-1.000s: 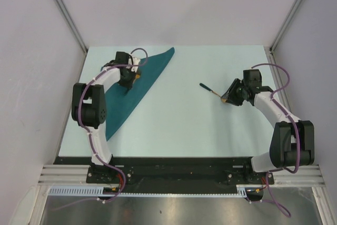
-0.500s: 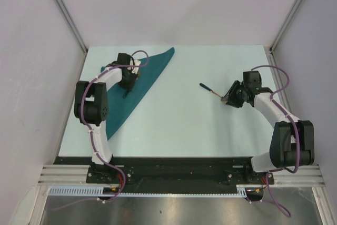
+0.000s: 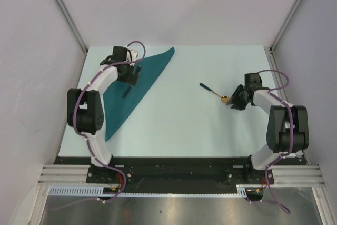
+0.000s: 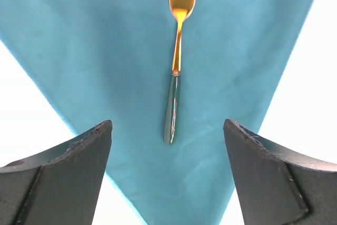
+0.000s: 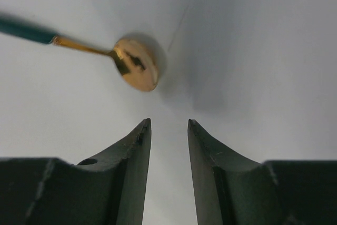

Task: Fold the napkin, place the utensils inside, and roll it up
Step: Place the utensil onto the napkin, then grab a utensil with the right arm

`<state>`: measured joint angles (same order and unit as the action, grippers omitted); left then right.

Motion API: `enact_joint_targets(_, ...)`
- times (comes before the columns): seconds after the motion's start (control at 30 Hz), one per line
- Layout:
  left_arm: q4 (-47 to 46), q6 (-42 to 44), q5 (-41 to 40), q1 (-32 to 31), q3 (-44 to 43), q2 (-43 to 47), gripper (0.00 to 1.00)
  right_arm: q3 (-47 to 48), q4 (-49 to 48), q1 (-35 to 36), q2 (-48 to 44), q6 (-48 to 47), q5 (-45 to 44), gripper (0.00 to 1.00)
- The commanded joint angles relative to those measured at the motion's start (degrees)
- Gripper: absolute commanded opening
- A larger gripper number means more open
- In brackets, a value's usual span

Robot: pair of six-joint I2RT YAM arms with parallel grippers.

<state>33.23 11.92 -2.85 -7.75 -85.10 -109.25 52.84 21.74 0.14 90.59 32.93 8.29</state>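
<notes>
Left wrist: gold fork (image 4: 176, 61), dark handle, flat on teal napkin (image 4: 100, 51)

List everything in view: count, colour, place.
table: 1, pale, under everything
napkin: 1, teal, triangle shape, far left of the table
fork: 1, gold head and dark handle, lying on the napkin
spoon: 1, gold bowl and dark handle, on bare table right of centre
left pincer: 1, black, open, over the fork's handle end, holding nothing
right pincer: 1, black, narrowly open, close to the spoon's bowl, holding nothing
</notes>
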Motion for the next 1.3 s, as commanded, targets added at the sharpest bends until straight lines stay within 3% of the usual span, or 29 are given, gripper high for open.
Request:
enact_joint_targets(0.0, -0.7, -1.9, 0.4, -3.9, -0.7, 9.6, 0.91, 1.5, -5.5, -2.9, 4.2, -0.2, 2.9, 0.39)
enact_joint_targets(0.2, -2.1, -2.9, 2.3, -9.1, 2.8, 15.1, 0.94, 1.5, -9.6, -3.9, 6.9, 1.0, 5.4, 0.39)
enact_joint_targets(0.5, -3.3, -4.4, 5.8, -11.4, 4.1, 17.7, 0.95, 0.6, -13.9, -4.1, 10.9, 3.1, 7.7, 0.38)
enact_joint_targets(0.6, -3.1, -4.5, 5.7, -11.4, 4.1, 17.7, 0.95, 0.8, -14.6, -4.0, 12.0, 3.3, 7.6, 0.33)
enact_joint_targets(0.77, -3.1, -4.3, 7.7, -12.5, 4.3, 18.2, 0.95, 2.3, -14.9, -4.1, 13.9, 2.5, 9.3, 0.10)
enact_joint_targets(0.8, -3.1, -3.6, 8.2, -13.4, 4.4, 18.3, 0.95, 2.8, -14.4, -4.1, 13.9, 1.5, 9.8, 0.00)
enact_joint_targets(1.0, -4.4, -0.1, 13.2, -20.8, 6.4, 19.0, 0.95, 6.1, -11.1, -4.1, 10.6, -5.7, 17.2, 0.00)
enact_joint_targets(1.07, -4.9, 0.6, 14.4, -23.0, 6.9, 18.2, 0.95, 7.1, -9.7, -4.1, 9.5, -10.4, 23.5, 0.00)
enact_joint_targets(1.27, -5.0, 2.3, 21.0, -28.5, 7.1, 13.9, 0.93, 11.0, 2.0, -0.8, 9.9, -23.2, 33.4, 0.00)
